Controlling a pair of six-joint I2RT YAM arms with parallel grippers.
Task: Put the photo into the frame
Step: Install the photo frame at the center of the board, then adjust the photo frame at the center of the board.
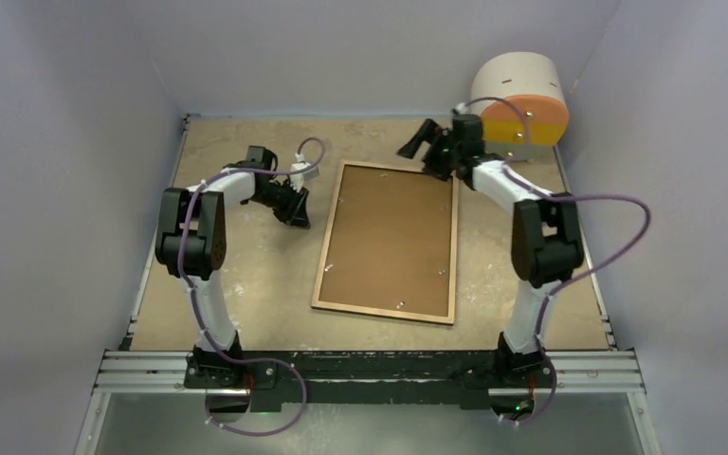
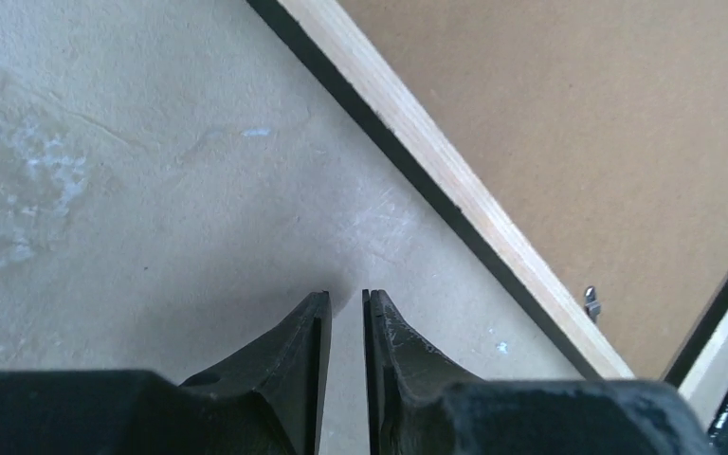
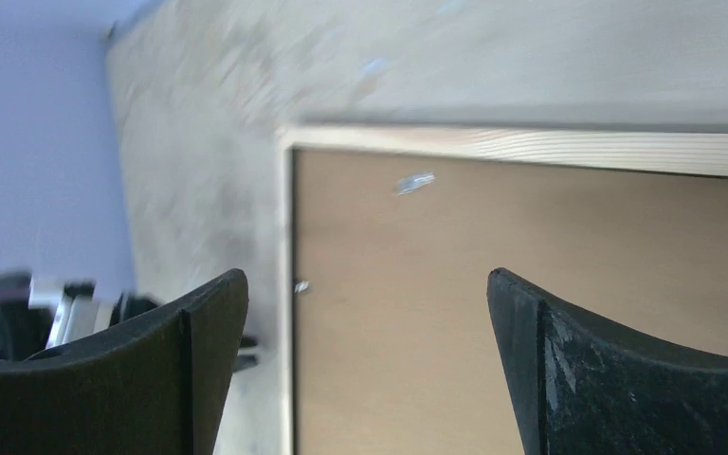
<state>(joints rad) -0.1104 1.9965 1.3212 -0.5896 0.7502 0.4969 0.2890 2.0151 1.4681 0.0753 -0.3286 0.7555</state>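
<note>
While the frame (image 1: 386,311) lies back-up mid-desk (image 1: 246,275) with its backing board (image 1: 391,237) seated, we hold our right claw (image 1: 420,142) spread wide over the far corner, likely to free that board; our left claw (image 1: 296,213) hovers closed, empty, beside the left rail; no photo shows

Centre of your top view: frame (image 1: 327,237) rim light wood, thin black edge; backing board (image 1: 389,237) plain mid-brown. Table (image 1: 246,284) sandy beige, whitish scuffs. Left gripper (image 2: 346,296), right gripper (image 3: 368,280) black. Your upper right: drum (image 1: 521,90) cream, orange-yellow bands. Cables (image 1: 616,204) purple.
</note>
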